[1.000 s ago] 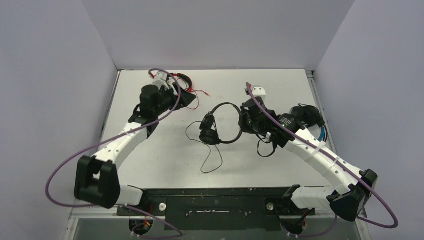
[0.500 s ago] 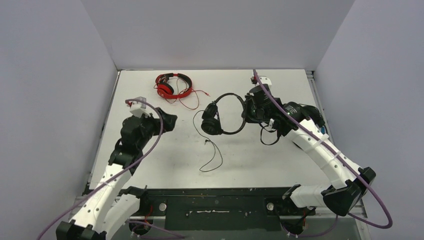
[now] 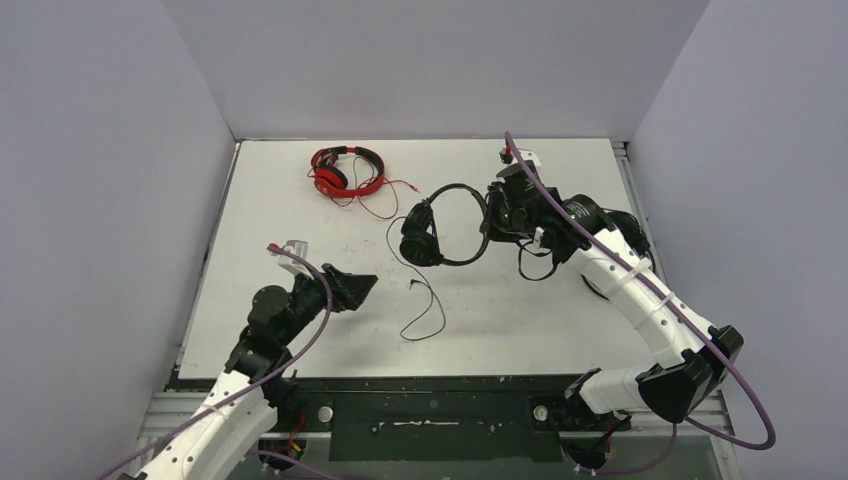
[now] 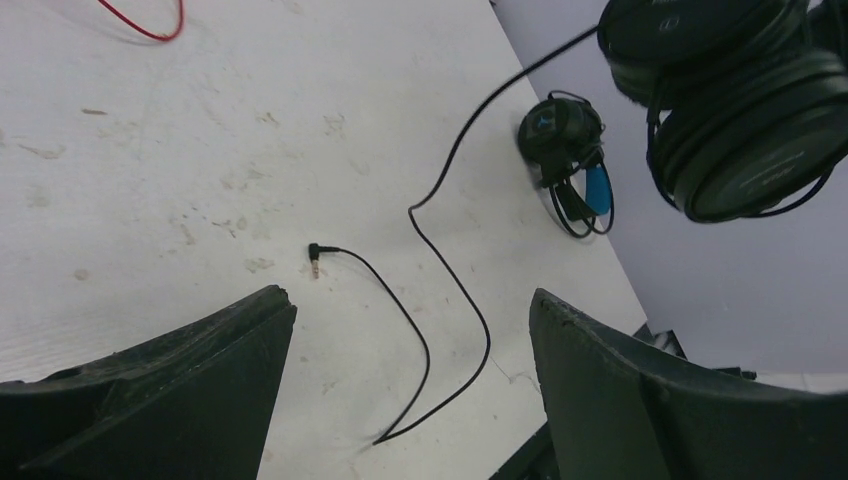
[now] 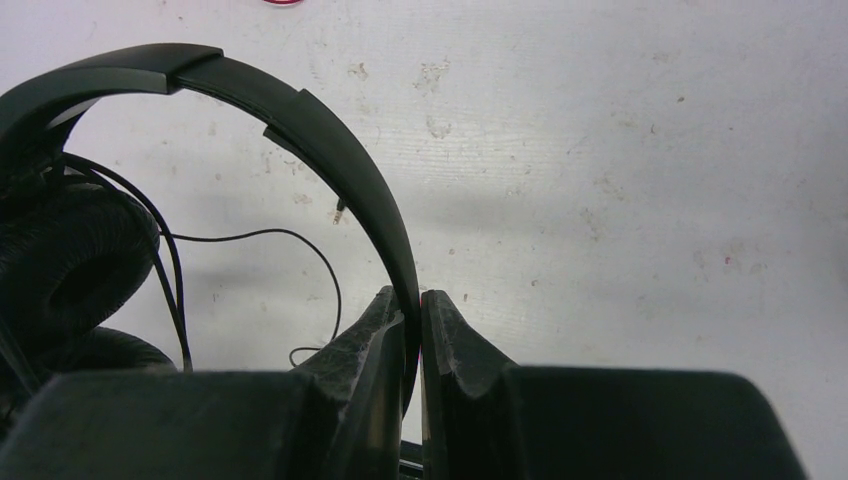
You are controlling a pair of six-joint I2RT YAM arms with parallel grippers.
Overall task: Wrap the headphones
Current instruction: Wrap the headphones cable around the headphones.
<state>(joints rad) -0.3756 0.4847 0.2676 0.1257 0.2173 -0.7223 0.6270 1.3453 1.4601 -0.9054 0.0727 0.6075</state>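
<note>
My right gripper point(image 3: 490, 226) point(image 5: 420, 298) is shut on the headband point(image 5: 330, 140) of the all-black headphones point(image 3: 443, 226), holding them above the table. Their ear cups point(image 4: 740, 130) hang at the left, and the thin black cable point(image 3: 425, 315) point(image 4: 450, 270) trails down to the table, its plug point(image 4: 315, 262) lying free. My left gripper point(image 3: 358, 288) point(image 4: 410, 298) hovers open and empty near the front left, pointing at that cable. The red headphones point(image 3: 347, 170) lie at the back with their red cord point(image 3: 385, 205) spread loose. The blue-banded headphones point(image 4: 570, 150) lie at the right, mostly hidden behind my right arm in the top view.
The white table point(image 3: 560, 320) is walled in at the back and both sides. A black rail point(image 3: 430, 400) with the arm bases runs along the near edge. The table's right edge point(image 4: 610, 260) shows close behind the blue-banded headphones.
My left arm has drawn back from the red headphones to the front left and its jaws have opened wider. The right gripper has carried the black headphones slightly towards the back.
</note>
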